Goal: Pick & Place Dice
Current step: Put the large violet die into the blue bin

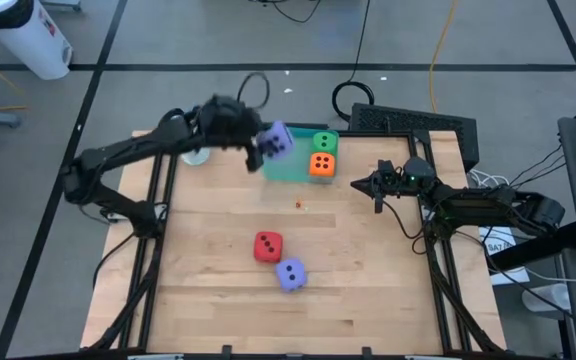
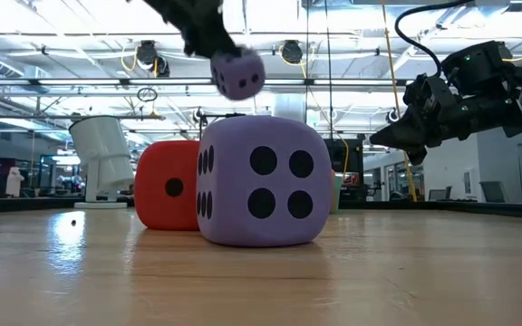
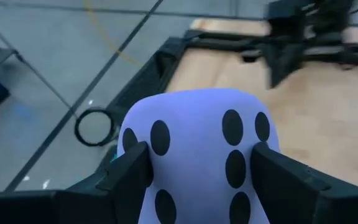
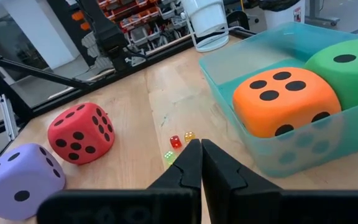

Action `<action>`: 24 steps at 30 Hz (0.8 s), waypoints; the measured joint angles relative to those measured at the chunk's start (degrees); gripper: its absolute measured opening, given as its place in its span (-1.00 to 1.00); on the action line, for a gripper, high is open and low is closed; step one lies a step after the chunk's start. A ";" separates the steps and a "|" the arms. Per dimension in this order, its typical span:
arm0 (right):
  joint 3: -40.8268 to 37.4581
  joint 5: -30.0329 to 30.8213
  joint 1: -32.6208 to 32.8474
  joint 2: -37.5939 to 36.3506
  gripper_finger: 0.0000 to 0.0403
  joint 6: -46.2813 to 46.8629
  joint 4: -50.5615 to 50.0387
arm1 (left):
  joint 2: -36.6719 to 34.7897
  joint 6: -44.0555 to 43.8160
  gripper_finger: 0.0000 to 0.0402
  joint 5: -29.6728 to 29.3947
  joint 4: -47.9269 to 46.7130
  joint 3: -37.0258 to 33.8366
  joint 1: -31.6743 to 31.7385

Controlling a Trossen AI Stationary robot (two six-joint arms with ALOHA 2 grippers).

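My left gripper (image 1: 260, 146) is shut on a purple-blue die (image 1: 276, 141), raised over the teal tray's (image 1: 286, 166) left end near the table's far edge. A green die (image 1: 325, 143) and an orange die (image 1: 322, 165) sit inside that tray. A red die (image 1: 268, 246) and a second purple-blue die (image 1: 290, 274) rest on the table, side by side toward its near middle. My right gripper (image 1: 376, 185) is shut and hovers to the right of the tray, touching nothing. My left gripper pinches the purple-blue die (image 3: 197, 143) between its two fingers (image 3: 132, 171), one finger on each of two opposite pipped faces. The die is lifted clear of table and tray, high in the low view (image 2: 237, 72).
Three tiny dice (image 4: 178, 145), red, orange and green, lie on the wood between the tray and the big dice. A white container (image 2: 102, 161) stands at the table's far left. A black keyboard (image 1: 413, 123) lies beyond the far right corner. Bare wood spreads across the near half.
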 joint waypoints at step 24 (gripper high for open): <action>0.00 0.04 0.02 0.01 -1.00 -0.58 -3.10 | 20.01 30.11 -0.15 2.02 1.37 0.98 9.12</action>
